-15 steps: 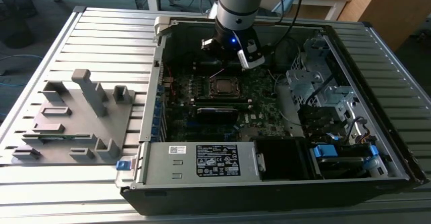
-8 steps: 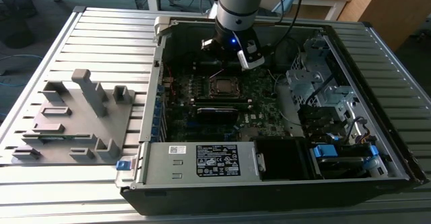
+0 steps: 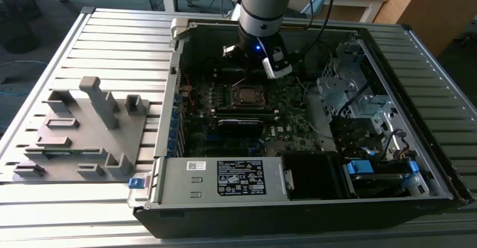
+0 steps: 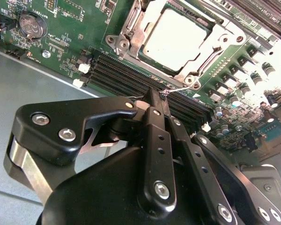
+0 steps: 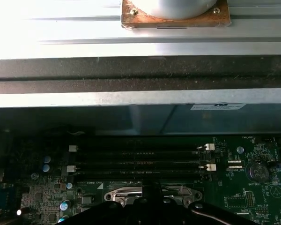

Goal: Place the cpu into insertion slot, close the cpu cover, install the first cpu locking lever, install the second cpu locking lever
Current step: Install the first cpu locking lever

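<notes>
My tool (image 4: 158, 97), two matte black metal fingers, is closed tip to tip beside one thin wire lever (image 4: 178, 89). I cannot make out whether the wire is pinched. The cpu (image 4: 175, 35), one flat pale square, lies in its socket, framed by the silvery cpu cover (image 4: 132, 33), which is partly cut off. In the exterior view my arm (image 3: 261, 8) stands at 12 o'clock from the socket, above the open case on the ribbed aluminium bench (image 3: 111, 36).

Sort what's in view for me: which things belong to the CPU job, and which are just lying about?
Job in hand:
cpu
cpu cover, framing the cpu
wire locking lever
gripper, at that lever's end

Lying about:
grey fixture board
white-labelled power box
memory slots
coin battery
</notes>
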`<state>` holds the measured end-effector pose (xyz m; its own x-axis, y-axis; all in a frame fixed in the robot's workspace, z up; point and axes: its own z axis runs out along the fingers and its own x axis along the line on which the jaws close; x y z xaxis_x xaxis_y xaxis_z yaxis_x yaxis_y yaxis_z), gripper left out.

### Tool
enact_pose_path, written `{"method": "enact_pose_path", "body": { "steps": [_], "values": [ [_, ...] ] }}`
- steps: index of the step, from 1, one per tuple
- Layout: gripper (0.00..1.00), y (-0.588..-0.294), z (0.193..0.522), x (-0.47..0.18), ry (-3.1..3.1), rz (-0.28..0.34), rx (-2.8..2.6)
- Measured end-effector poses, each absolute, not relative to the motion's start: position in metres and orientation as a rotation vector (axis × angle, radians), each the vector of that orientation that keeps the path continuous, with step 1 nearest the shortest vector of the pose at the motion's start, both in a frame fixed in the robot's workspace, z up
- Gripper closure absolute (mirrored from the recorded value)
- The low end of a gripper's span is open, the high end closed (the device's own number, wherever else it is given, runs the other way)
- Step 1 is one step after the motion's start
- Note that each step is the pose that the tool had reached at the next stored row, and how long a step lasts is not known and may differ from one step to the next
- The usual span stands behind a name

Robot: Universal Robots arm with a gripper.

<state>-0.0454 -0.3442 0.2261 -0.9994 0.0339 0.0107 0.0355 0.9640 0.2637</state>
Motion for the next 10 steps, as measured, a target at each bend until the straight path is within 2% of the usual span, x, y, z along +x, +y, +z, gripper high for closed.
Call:
{"method": "enact_pose_path", "body": {
  "steps": [10],
  "values": [
    [0.90,-0.3442,0.2235,-0.0454,-3.107,-0.417,-0.055]
  ]
}}
